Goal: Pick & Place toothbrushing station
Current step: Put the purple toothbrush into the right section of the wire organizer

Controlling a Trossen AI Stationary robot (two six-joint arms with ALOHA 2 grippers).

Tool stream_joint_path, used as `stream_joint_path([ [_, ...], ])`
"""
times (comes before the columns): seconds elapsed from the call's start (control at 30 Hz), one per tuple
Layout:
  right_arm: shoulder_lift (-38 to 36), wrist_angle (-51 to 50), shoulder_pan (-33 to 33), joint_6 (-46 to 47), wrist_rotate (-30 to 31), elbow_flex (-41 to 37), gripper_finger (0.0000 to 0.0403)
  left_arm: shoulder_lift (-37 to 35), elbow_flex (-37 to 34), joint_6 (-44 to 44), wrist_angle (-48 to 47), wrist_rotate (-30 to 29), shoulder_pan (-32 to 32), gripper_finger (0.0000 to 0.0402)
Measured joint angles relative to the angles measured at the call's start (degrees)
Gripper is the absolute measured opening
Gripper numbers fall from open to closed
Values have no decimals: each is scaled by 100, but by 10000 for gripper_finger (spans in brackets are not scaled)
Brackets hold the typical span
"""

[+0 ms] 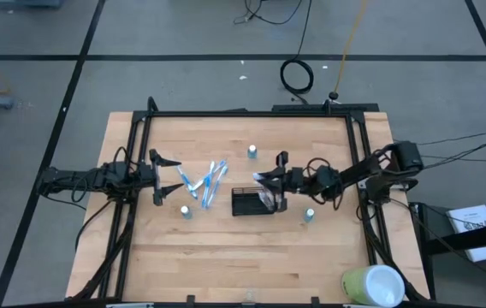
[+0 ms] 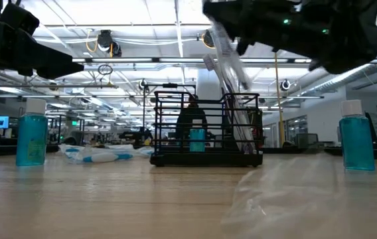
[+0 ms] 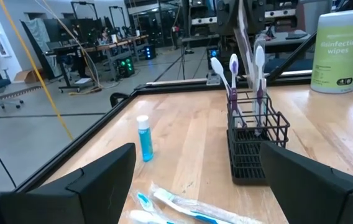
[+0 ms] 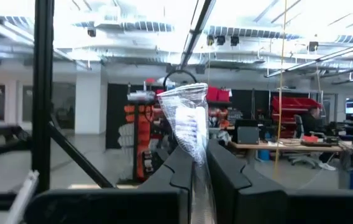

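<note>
Low view: wooden table (image 2: 109,199), bright workshop behind.

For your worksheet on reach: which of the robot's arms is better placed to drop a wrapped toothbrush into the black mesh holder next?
Right: the right gripper already grips a wrapped toothbrush above the holder; the left gripper is open, farther off.

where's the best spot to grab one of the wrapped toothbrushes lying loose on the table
Judging by its pose, take a wrapped toothbrush across the middle of its handle, coming straight down from above. They lie flat on the table in a loose fan, so the narrow handle fits between the jaws crosswise. The outermost one has the most room beside it. The left gripper waits open just beside them.
</note>
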Motion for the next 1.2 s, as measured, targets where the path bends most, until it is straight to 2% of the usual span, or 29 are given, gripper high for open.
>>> stream_joint_path([
  [0.13, 108, 1, -1, -102, -2, 213, 14, 0, 0, 0, 0, 3, 1, 351],
  [0.47, 751, -66, -1, -120, 15, 191, 14, -1, 0, 0, 0, 0, 1, 351],
  [0.7, 1070, -108, 113, -517, 12, 191, 14, -2, 0, 0, 1, 0, 1, 351],
  [1.2, 1109, -141, 221, -373, 11, 193, 44, -2, 0, 0, 1, 0, 0, 351],
])
